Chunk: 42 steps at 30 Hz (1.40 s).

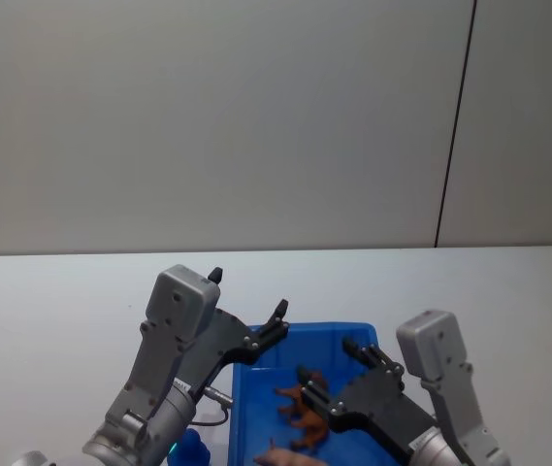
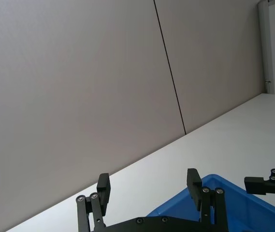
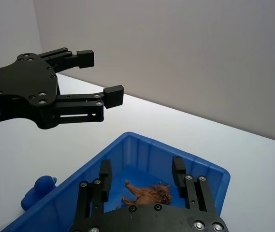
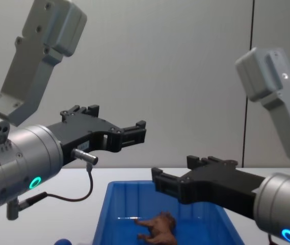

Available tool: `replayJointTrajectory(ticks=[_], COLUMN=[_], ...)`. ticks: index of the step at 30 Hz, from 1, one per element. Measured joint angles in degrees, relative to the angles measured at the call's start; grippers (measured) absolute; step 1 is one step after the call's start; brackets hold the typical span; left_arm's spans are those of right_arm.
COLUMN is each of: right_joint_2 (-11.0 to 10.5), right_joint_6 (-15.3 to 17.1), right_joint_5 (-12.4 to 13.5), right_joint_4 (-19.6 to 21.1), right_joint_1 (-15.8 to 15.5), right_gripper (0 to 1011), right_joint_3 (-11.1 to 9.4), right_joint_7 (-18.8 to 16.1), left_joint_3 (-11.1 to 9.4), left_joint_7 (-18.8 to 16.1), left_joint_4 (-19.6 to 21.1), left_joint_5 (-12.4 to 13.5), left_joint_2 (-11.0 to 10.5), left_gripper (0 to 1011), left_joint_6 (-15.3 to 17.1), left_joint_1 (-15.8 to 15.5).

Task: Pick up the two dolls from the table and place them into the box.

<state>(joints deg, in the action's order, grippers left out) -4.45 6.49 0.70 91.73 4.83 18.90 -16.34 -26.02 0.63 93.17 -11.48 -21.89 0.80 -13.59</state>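
Observation:
The brown shaggy doll (image 1: 307, 413) lies inside the blue box (image 1: 353, 331), also seen in the right wrist view (image 3: 149, 193) and the chest view (image 4: 157, 228). The dark blue doll (image 1: 190, 449) sits on the white table just outside the box's left wall, and shows as a rounded blue shape (image 3: 38, 191) from the right wrist. My left gripper (image 1: 248, 293) hovers open and empty above the box's far left corner (image 2: 148, 180). My right gripper (image 1: 326, 359) hangs open over the box interior, above the brown doll (image 3: 141, 166).
The white table (image 1: 52, 301) spreads around the box, bare to the right and back. A grey wall with a dark vertical seam (image 1: 455, 126) stands behind it. A thin cable (image 4: 83, 191) loops under my left wrist.

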Motion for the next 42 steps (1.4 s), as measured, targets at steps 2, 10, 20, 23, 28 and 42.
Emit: replayJointTrajectory(ticks=[2,10,20,23,28,42], right_joint_2=[0.2,0.4,-1.2,-1.9,-3.3,-6.0], right_joint_6=[0.3,1.7,2.6,2.8,2.9,2.3], right_joint_5=[-0.2,-0.5,0.2,0.7,1.7,4.2], right_joint_4=[-0.3,0.0,3.7,5.0,7.1,10.4], right_joint_1=[0.3,0.5,-2.1,-3.1,-5.2,-9.4], right_gripper=[770,976,1001,1001,1001,1001], right_joint_3=[0.1,-0.1,-1.0,-1.5,-2.3,-4.1], right_joint_7=[0.1,2.6,6.9,8.2,10.9,15.8], left_joint_3=[0.0,0.0,0.0,0.0,0.0,0.0], left_joint_7=[0.0,0.0,0.0,0.0,0.0,0.0], left_joint_4=[0.0,0.0,0.0,0.0,0.0,0.0], left_joint_5=[0.0,0.0,0.0,0.0,0.0,0.0], left_joint_2=[0.0,0.0,0.0,0.0,0.0,0.0], left_gripper=[1001,1001,1001,1001,1001,1001], left_joint_6=[0.0,0.0,0.0,0.0,0.0,0.0], left_joint_1=[0.0,0.0,0.0,0.0,0.0,0.0])
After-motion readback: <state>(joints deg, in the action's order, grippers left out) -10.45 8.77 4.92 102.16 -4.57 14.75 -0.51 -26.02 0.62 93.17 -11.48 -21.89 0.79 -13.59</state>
